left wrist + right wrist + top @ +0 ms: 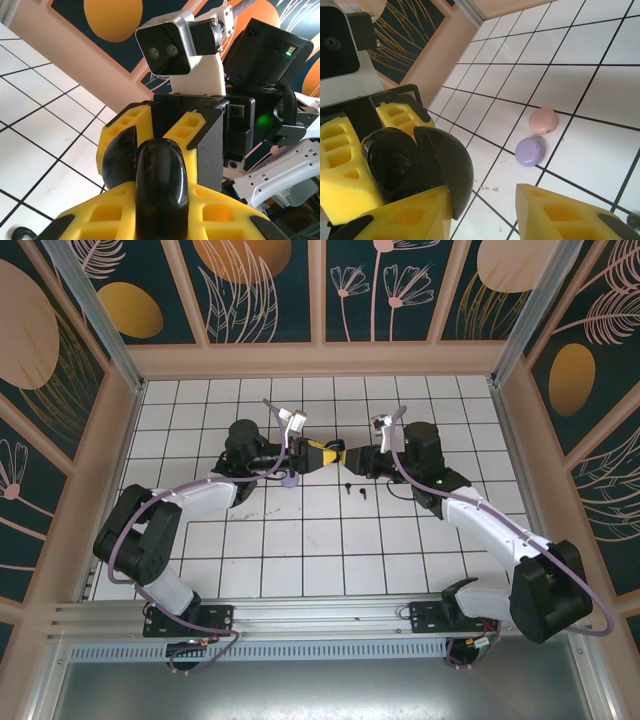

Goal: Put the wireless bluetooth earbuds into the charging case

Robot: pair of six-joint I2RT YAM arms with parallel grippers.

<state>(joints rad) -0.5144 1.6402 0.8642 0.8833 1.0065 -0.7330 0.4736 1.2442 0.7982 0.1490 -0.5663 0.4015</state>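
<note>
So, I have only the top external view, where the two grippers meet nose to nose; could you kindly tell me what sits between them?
Observer: The left gripper is shut on a black case, whose lid is swung open.
Operator: Thank you. Does the right gripper grip it too?
Observer: No, the right gripper is open; bare tile shows between its fingers.
</note>
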